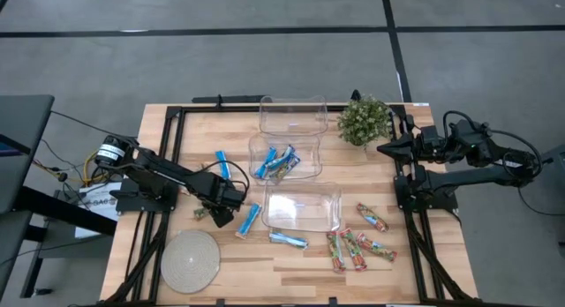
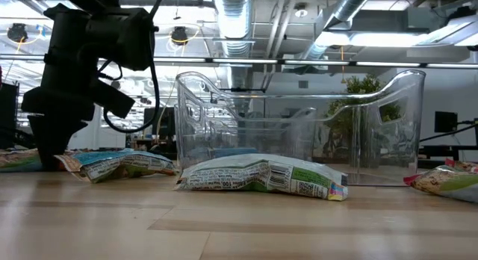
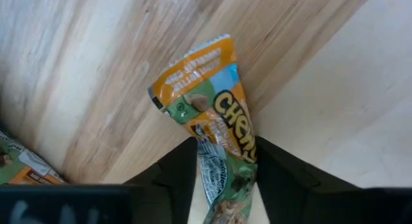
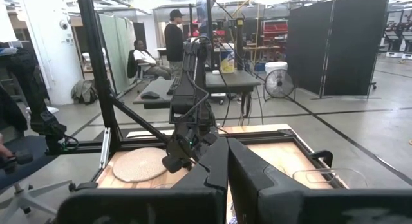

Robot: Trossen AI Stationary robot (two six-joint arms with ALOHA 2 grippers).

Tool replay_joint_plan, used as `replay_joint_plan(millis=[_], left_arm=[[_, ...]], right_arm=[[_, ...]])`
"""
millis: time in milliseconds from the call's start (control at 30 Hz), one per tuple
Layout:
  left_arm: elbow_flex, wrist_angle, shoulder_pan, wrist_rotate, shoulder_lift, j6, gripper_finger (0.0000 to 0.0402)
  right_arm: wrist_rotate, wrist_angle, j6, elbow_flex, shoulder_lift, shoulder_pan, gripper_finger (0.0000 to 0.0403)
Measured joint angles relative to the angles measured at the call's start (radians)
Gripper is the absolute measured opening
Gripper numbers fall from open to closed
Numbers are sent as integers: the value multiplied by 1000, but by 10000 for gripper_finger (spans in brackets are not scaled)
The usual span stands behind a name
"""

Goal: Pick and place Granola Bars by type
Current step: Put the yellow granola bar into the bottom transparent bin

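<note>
My left gripper is down at the table with its two fingers closing around an orange-and-green granola bar that lies flat on the wood. From above, this gripper is at the table's left front, left of the bins. Blue bars lie loose and inside the middle bin. Red-green-orange bars lie at the front right. My right gripper is shut on nothing and hangs at the right edge, near the plant.
Three clear bins stand in a row down the middle: a far one, the middle one, and a near bare one. A round woven mat lies front left. A small plant stands back right. People show in the room beyond.
</note>
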Motion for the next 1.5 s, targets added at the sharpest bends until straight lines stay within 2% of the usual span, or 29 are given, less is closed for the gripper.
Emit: replay_joint_plan(millis=[267,400,500,733,1000,1133,1500], left_arm=[[0,30,-1,19,0,20,42],[5,38,0,29,0,39,15],[13,35,0,28,-9,39,16],[23,99,10,22,-93,40,55],[24,167,26,19,-236,17,58],[24,170,28,-18,-287,15,58],[25,161,28,-14,-297,19,59]], right_arm=[[0,0,0,0,0,0,0],[0,0,0,0,0,0,0],[0,0,0,0,0,0,0],[0,0,0,0,0,0,0],[0,0,0,0,0,0,0],[0,0,0,0,0,0,0],[0,0,0,0,0,0,0]])
